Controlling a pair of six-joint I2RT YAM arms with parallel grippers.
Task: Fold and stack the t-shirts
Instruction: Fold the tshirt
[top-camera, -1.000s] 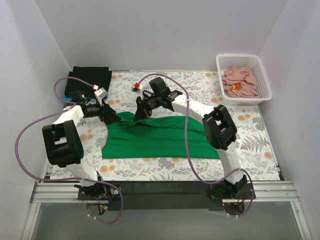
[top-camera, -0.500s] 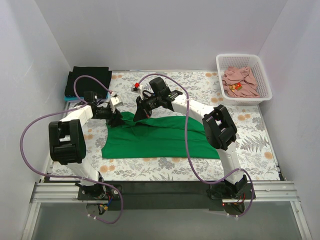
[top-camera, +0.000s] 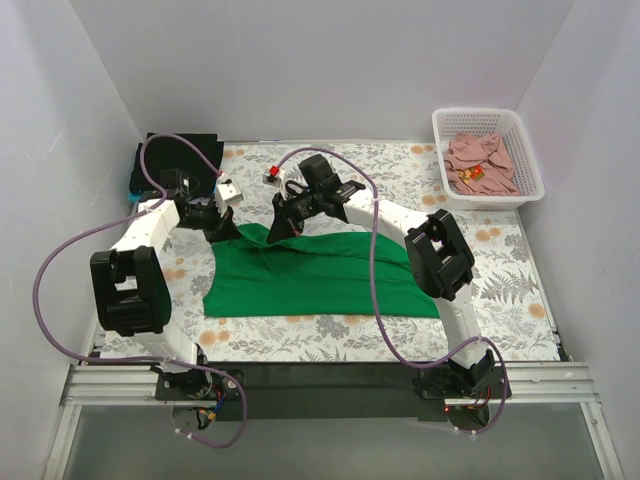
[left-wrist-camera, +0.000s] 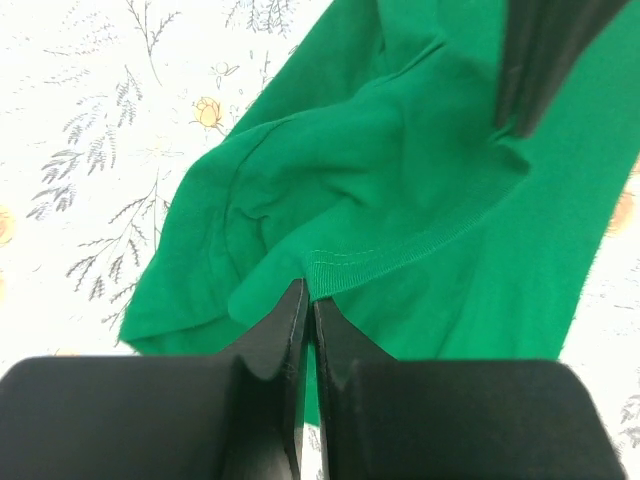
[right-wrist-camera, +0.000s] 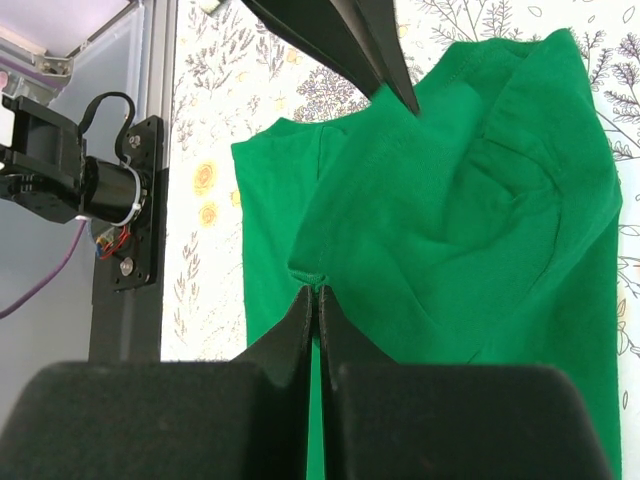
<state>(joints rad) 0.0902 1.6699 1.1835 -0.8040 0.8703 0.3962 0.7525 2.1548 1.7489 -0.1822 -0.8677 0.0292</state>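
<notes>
A bright green t-shirt (top-camera: 320, 275) lies spread across the middle of the flowered table, its upper left part bunched and lifted. My left gripper (top-camera: 230, 231) is shut on a ribbed edge of the green t-shirt (left-wrist-camera: 400, 170) at that corner; the left wrist view shows the left gripper (left-wrist-camera: 309, 292) pinching the cloth. Just to its right, my right gripper (top-camera: 279, 228) is shut on a fold of the same t-shirt (right-wrist-camera: 450, 200), the right gripper (right-wrist-camera: 320, 292) tips closed on a small tuck. A folded black t-shirt (top-camera: 183, 153) lies at the back left over a light blue one (top-camera: 134, 186).
A white lattice basket (top-camera: 523, 150) at the back right holds a crumpled dusty pink t-shirt (top-camera: 480, 160) with a red-yellow mark. White walls close in the table on three sides. The arm bases and purple cables sit along the near edge.
My left gripper has turned at the shirt's upper left corner and closed on its edge. The right gripper has stayed shut on its fold.
</notes>
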